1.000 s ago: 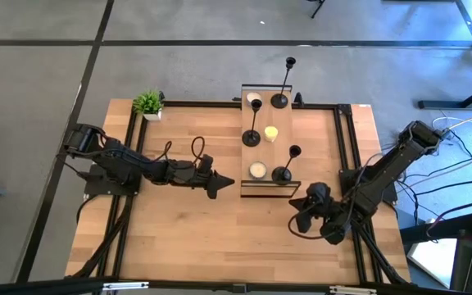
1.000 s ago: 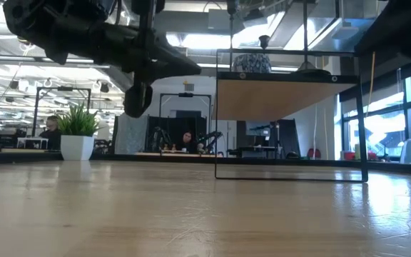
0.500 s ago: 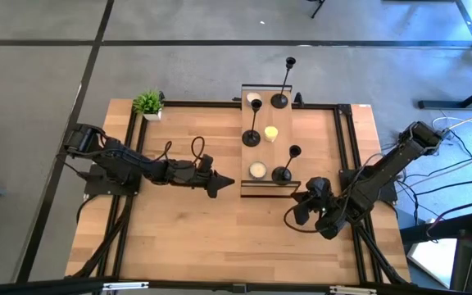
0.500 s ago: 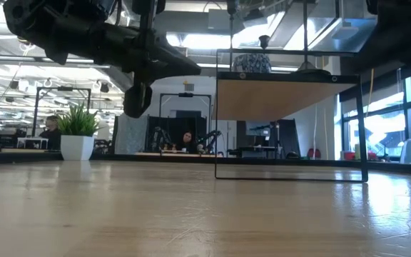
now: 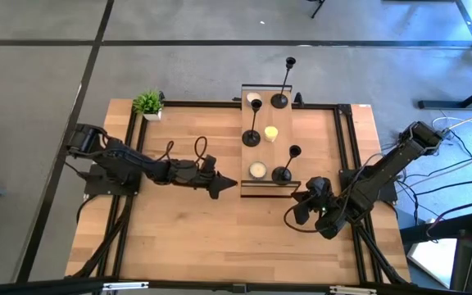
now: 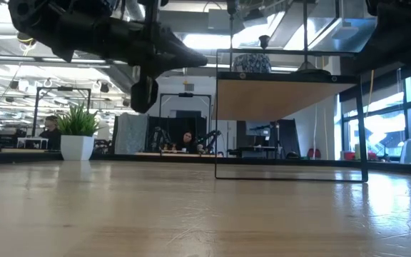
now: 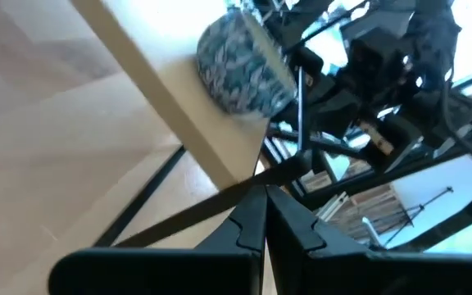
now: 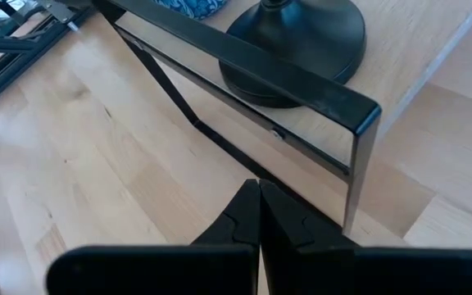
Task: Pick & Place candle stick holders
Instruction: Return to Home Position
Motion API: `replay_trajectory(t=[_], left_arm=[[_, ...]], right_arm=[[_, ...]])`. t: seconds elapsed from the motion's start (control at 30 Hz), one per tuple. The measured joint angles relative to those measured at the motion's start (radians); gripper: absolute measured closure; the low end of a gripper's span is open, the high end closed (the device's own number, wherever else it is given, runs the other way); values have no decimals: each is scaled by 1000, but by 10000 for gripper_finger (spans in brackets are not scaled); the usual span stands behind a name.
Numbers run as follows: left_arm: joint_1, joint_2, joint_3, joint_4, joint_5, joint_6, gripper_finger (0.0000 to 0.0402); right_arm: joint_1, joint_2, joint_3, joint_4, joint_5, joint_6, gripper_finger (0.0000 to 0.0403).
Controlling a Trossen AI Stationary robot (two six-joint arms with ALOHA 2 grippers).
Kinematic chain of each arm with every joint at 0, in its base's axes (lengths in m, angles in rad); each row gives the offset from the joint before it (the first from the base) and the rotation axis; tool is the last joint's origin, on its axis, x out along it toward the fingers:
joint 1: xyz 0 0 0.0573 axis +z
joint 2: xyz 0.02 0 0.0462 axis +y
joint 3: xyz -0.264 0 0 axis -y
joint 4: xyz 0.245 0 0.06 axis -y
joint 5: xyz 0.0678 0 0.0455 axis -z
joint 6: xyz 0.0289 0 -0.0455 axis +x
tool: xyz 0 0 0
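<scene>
Three black candle stick holders stand by their round bases on a raised wooden shelf [image 5: 247, 156] at the table's middle. One tall holder [image 5: 282, 92] is at the far end, one [image 5: 252, 131] is in the middle, and the short one [image 5: 285, 168] is at the near end. My left gripper [image 5: 231, 183] is shut and empty, left of the shelf and above the table; it also shows in the low view [image 6: 145, 93]. My right gripper [image 5: 305, 200] is shut and empty by the shelf's near right corner. In the right wrist view its fingers [image 8: 258, 187] point at the short holder's base [image 8: 297, 41].
Small round candles [image 5: 257, 170] [image 5: 270, 132] [image 5: 254, 98] sit on the shelf between the holders. A green potted plant [image 5: 148, 104] stands at the far left corner. The shelf's black frame [image 8: 244, 61] lies between my right gripper and the short holder. Bare tabletop [image 5: 211, 238] lies near the front.
My right gripper has moved slightly by the shelf's near right corner, staying shut. My left gripper has moved slightly toward the shelf, also shut. The holders have not moved.
</scene>
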Motion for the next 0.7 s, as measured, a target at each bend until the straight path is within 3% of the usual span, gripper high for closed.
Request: replay_trajectory(t=[0.4, 0.7], left_arm=[[-3, 236, 167, 12, 94, -16, 400], [-17, 234, 187, 6, 125, -16, 400]], right_arm=[[1, -12, 0, -5, 0, -3, 403], [2, -31, 8, -7, 0, -43, 403]])
